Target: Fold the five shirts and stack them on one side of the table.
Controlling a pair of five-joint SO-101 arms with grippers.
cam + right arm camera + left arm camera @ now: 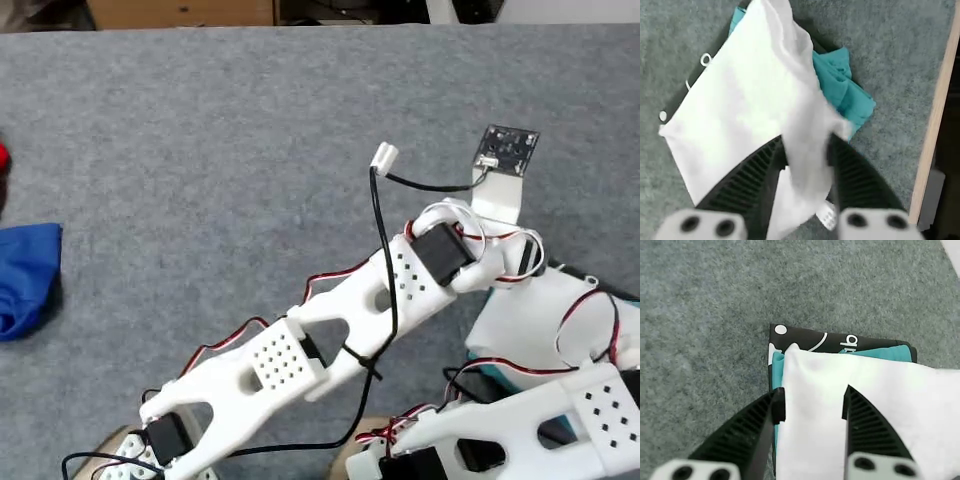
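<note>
My right hand (pixel 807 150) is opening around a bunched fold of the white cotton shirt (pixel 740 100), and my left hand (pixel 812 402) is released, straddling its edge. I judge the fold goes best if I lay the lifted cloth flat, squared over the folded teal shirt (pixel 845 95) and black white-printed shirt (pixel 840 342) beneath. This stack sits lower right in the high view on the grey felt counter (pixel 200 150); the white shirt's long axis runs aslant, top centre to lower left of the right wrist view.

The left arm (pixel 300 350) lies across the high view from the lower left to the middle right, and the left gripper (pixel 812 402) has its fingers apart. The right arm (pixel 560 410) sits in the lower right corner, and the right gripper (pixel 807 147) is letting go of the white shirt (pixel 740 100).
</note>
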